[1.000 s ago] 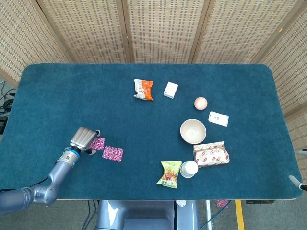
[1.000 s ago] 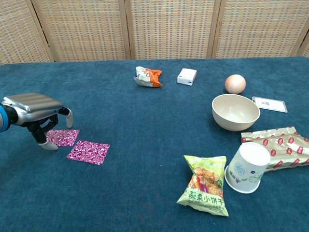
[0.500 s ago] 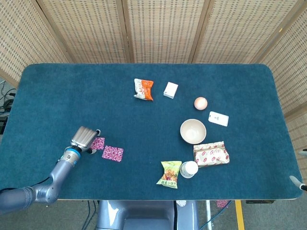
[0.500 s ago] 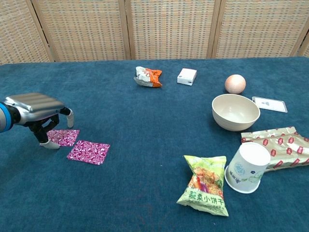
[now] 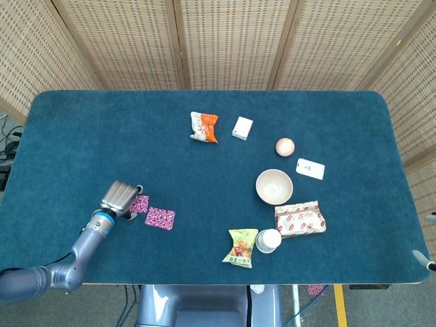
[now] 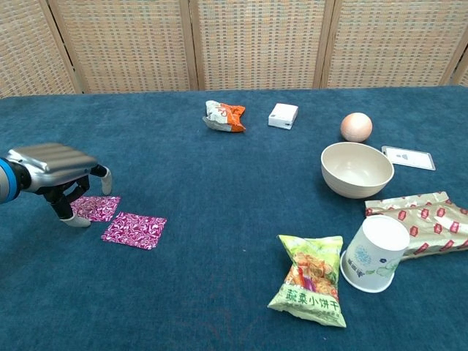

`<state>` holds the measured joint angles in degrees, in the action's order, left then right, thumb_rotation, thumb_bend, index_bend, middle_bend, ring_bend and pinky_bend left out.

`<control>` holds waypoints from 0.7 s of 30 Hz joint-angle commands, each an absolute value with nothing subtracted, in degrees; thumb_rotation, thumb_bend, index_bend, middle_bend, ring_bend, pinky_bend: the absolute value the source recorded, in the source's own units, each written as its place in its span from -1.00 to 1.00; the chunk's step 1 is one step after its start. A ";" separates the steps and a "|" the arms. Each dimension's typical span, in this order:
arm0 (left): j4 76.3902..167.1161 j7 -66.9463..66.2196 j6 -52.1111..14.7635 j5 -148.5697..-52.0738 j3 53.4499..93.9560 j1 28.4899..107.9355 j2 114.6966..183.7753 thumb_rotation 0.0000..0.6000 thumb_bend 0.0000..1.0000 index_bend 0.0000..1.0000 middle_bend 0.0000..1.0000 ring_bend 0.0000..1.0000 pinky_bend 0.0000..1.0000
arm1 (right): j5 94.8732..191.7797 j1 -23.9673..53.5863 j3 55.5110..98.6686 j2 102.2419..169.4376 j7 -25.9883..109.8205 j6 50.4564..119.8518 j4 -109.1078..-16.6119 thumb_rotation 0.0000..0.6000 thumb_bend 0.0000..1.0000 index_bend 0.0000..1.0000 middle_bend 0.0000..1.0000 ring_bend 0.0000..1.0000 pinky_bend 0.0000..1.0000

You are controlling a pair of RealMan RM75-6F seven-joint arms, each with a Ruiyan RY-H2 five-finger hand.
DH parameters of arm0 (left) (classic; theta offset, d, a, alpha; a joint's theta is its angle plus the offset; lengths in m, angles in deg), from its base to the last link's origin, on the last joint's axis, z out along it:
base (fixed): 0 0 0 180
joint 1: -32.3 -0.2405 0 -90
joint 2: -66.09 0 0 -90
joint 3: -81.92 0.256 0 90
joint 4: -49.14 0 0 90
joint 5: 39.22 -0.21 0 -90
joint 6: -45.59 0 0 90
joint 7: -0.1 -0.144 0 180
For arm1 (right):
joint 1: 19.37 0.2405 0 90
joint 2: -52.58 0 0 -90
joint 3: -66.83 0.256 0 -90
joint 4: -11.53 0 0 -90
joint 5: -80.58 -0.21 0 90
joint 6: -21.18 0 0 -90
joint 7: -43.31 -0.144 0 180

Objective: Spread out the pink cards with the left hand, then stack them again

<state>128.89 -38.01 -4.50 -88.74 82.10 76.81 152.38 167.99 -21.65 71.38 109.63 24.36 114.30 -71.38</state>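
Note:
Two pink patterned cards lie side by side on the blue table near its front left. The left card is partly under my left hand, whose fingers point down with their tips at that card's front and back edges. Whether the tips touch the card is unclear. The right card lies flat and free, just apart from the first. My right hand's fingertips show at the right edge of the head view.
An orange snack bag, a white box and an egg-like ball sit toward the back of the table. Further right are a bowl, a white card, a red packet, an upside-down paper cup and a green snack bag.
My left hand has barely shifted, staying over the left card; the two cards lie as before.

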 commanded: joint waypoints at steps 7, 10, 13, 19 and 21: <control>129.32 -38.19 -4.85 -88.84 82.22 76.74 152.34 0.66 -0.55 -0.37 0.52 0.53 0.40 | 167.95 -21.76 71.38 109.55 24.24 114.40 -71.38 1.00 -0.69 -0.36 -0.40 -0.71 -0.83; 129.47 -38.39 -4.78 -88.54 82.26 76.77 152.29 0.68 -0.52 -0.37 0.52 0.53 0.40 | 167.94 -21.84 71.36 109.59 24.20 114.45 -71.33 1.00 -0.69 -0.36 -0.40 -0.71 -0.83; 129.50 -38.59 -4.85 -88.30 82.30 76.78 152.33 0.70 -0.50 -0.33 0.52 0.53 0.40 | 167.97 -21.89 71.35 109.60 24.15 114.53 -71.27 1.00 -0.69 -0.36 -0.40 -0.71 -0.83; 129.58 -38.78 -4.74 -87.75 82.27 76.89 152.36 0.70 -0.47 -0.32 0.52 0.53 0.40 | 167.89 -21.82 71.42 109.58 24.16 114.39 -71.29 1.00 -0.69 -0.36 -0.40 -0.71 -0.83; 129.62 -38.78 -4.73 -87.71 82.26 76.92 152.34 0.71 -0.45 -0.32 0.52 0.53 0.40 | 167.88 -21.81 71.42 109.55 24.18 114.36 -71.34 1.00 -0.69 -0.36 -0.40 -0.71 -0.83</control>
<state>129.62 -38.78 -4.73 -87.71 82.26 76.92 152.34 167.88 -21.81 71.42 109.55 24.18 114.36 -71.34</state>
